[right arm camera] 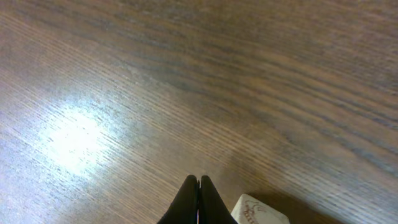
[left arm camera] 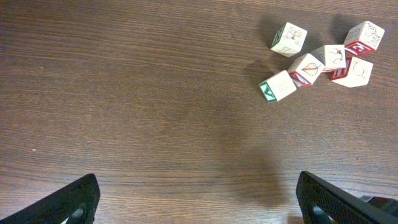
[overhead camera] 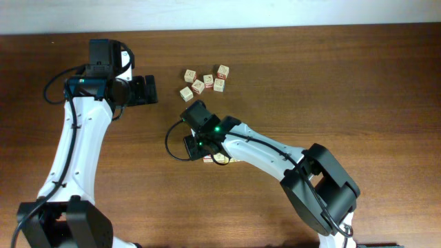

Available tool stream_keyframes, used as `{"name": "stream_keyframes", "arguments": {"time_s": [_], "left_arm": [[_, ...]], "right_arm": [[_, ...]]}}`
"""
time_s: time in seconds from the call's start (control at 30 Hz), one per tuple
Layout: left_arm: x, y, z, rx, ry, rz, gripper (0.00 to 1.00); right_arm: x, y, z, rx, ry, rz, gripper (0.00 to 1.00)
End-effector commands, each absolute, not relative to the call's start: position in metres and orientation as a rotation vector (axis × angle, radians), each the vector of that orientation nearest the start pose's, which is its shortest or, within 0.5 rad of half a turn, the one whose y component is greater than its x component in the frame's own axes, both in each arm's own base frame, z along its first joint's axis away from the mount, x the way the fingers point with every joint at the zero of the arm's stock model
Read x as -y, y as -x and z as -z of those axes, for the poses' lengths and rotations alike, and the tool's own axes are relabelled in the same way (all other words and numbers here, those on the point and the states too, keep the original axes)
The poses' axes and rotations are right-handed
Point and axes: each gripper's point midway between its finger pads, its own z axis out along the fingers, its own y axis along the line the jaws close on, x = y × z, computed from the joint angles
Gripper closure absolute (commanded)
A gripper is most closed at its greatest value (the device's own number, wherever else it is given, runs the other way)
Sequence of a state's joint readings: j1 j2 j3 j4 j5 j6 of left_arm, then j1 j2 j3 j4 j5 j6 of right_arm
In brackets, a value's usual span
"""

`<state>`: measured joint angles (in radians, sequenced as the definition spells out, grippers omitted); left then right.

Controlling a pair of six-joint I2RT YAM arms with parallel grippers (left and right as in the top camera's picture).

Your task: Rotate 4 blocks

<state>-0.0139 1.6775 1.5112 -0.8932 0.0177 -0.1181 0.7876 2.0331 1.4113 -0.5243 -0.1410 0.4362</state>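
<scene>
We note right gripper (right arm camera: 198,183) pressed together, pinching nothing; block (right arm camera: 258,211) on bench (right arm camera: 124,93) just right of tips. Left gripper (overhead camera: 153,90) spread, well apart; right gripper nearer.

The overhead camera looks straight down on the table (overhead camera: 344,62) and takes in both arms but not their bases. The left wrist camera looks down from well above the wood, between the spread fingers of the left gripper (left arm camera: 198,186). The cluster of six cubes (left arm camera: 323,59) ahead and right of them also shows overhead. The right wrist camera sits close over the wood, behind the pressed-together fingers of the right gripper (right arm camera: 198,183), with a pale cube (right arm camera: 261,213) just right of them.
</scene>
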Motion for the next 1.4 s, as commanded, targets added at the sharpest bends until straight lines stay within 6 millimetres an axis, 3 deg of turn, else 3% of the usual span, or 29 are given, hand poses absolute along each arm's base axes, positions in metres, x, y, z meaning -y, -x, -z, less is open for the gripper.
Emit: {"name": "stream_keyframes", "arguments": {"time_s": [0.0,0.23,0.33,0.4,0.5,0.63,0.8,1.0,1.17,1.2,1.23,1.3,1.37], "left_arm": [[0.007,-0.421,-0.185,-2.615,0.147,0.062,0.01],[0.007,-0.421,-0.185,-2.615,0.146,0.063,0.01],[0.007,-0.421,-0.185,-2.615,0.147,0.062,0.01],[0.007,-0.421,-0.185,-2.615,0.147,0.062,0.01],[0.007,-0.421,-0.185,-2.615,0.147,0.063,0.01],[0.007,-0.421,-0.185,-2.615,0.146,0.063,0.01],[0.007,-0.421,-0.185,-2.615,0.146,0.063,0.01],[0.007,-0.421,-0.185,-2.615,0.146,0.063,0.01],[0.007,-0.421,-0.185,-2.615,0.147,0.063,0.01],[0.007,-0.421,-0.185,-2.615,0.146,0.063,0.01],[0.007,-0.421,-0.185,-2.615,0.147,0.063,0.01],[0.007,-0.421,-0.185,-2.615,0.147,0.062,0.01],[0.007,-0.421,-0.185,-2.615,0.147,0.063,0.01]], "right_arm": [[-0.354,-0.310,-0.034,-2.792,0.572,-0.507,0.96],[-0.340,-0.304,-0.027,-2.849,0.554,-0.428,0.96],[-0.347,-0.342,-0.057,-2.729,0.523,-0.440,0.96],[-0.326,-0.361,-0.057,-2.731,0.384,-0.356,0.96],[-0.316,-0.351,-0.039,-2.791,0.317,-0.320,0.96],[-0.330,-0.329,-0.028,-2.850,0.345,-0.351,0.96],[-0.315,-0.321,-0.021,-2.907,0.275,-0.262,0.96],[-0.309,-0.313,-0.019,-2.945,0.268,-0.240,0.96],[-0.310,-0.318,-0.020,-2.924,0.259,-0.240,0.96],[-0.311,-0.335,-0.033,-2.874,0.228,-0.268,0.92],[-0.310,-0.356,-0.060,-2.813,0.218,-0.309,0.91],[-0.290,-0.389,-0.140,-2.707,0.220,-0.342,0.91],[-0.253,-0.400,-0.211,-2.653,0.192,-0.360,0.90]]}}
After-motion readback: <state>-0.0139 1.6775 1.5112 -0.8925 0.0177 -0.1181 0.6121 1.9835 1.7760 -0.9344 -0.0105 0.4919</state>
